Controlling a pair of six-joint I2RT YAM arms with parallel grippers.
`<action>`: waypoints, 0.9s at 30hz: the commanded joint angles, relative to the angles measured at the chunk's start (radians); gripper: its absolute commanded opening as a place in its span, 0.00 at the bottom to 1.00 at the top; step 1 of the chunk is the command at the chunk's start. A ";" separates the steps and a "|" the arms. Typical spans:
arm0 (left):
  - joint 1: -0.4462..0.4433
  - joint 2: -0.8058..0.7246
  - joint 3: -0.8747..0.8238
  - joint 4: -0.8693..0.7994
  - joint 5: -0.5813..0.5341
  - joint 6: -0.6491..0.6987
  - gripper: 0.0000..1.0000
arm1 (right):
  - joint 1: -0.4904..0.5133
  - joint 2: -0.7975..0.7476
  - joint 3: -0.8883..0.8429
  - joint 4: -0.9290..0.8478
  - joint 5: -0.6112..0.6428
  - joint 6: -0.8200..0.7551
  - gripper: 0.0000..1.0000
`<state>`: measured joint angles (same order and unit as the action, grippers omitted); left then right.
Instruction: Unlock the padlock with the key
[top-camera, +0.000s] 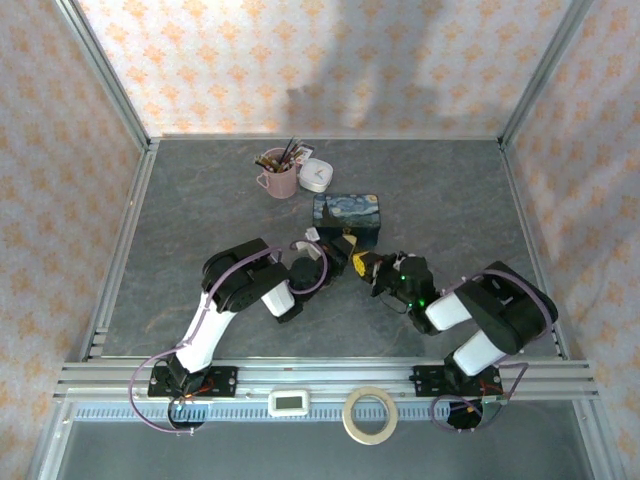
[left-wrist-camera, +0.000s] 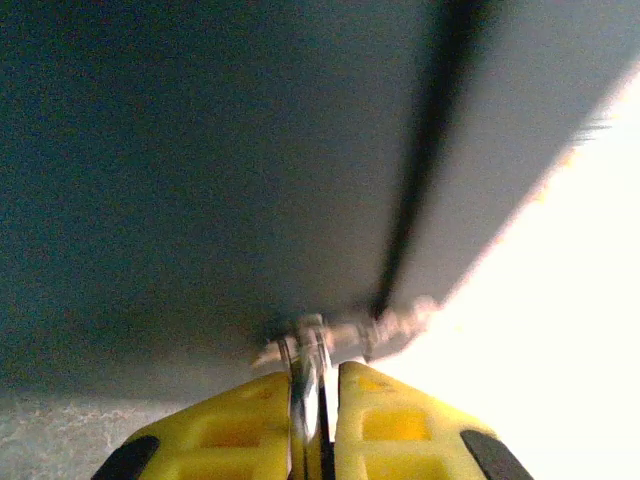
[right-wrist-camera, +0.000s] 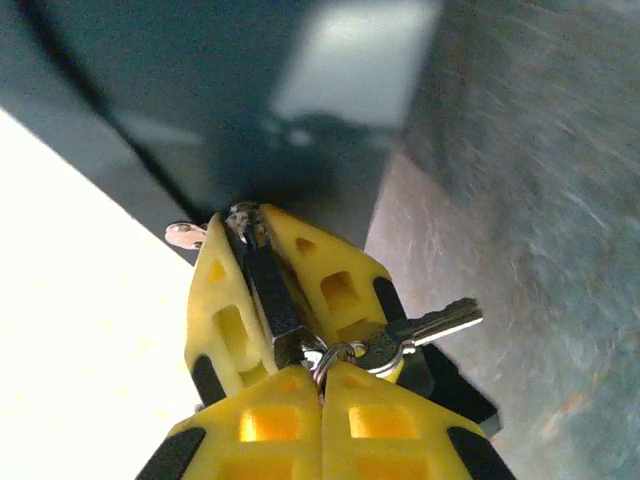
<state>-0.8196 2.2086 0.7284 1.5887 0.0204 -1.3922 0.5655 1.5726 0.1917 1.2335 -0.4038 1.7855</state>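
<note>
A blue tin (top-camera: 347, 212) with a painted night sky is standing in the middle of the table (top-camera: 200, 220). Both arms are meeting just in front of its near side, so its dark wall is rising very close behind the fingers in the two wrist views and is leaving little room in that direction. Further back a pink mug (top-camera: 279, 182) is holding brushes (top-camera: 283, 155), and a small white box (top-camera: 316, 176) is lying just beside it on the right, well apart from the grippers. On the near rail (top-camera: 330, 380) a timer (top-camera: 291, 402) and a roll of tape (top-camera: 368, 414) are lying between the two arm bases.

To the left and right of the tin the grey table top is running open up to the metal frame (top-camera: 135, 230) and the patterned walls.

The left gripper (left-wrist-camera: 315, 375) is pinching the padlock (right-wrist-camera: 268, 290), whose dark body is sitting lengthwise between the two yellow fingers. The right gripper (right-wrist-camera: 322, 372) is pressing its fingers together on the ring of a small bunch, directly against the base of the left fingers. The key (right-wrist-camera: 432, 324) is sticking out sideways to the right from this ring, just beside the padlock. Whether any key is sitting inside the lock, I cannot tell.
</note>
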 joint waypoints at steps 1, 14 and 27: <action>-0.023 0.039 0.030 0.251 0.083 0.129 0.00 | -0.008 0.001 0.027 0.497 0.125 0.423 0.00; -0.024 0.042 0.038 0.251 0.050 0.125 0.00 | -0.033 0.073 0.061 0.545 0.125 0.378 0.00; -0.008 -0.004 -0.017 0.123 -0.030 0.084 0.00 | -0.073 -0.255 0.192 -0.585 0.066 -0.667 0.32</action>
<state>-0.8139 2.2166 0.7425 1.6169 -0.0151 -1.3178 0.5114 1.4322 0.2955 0.9154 -0.4355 1.4574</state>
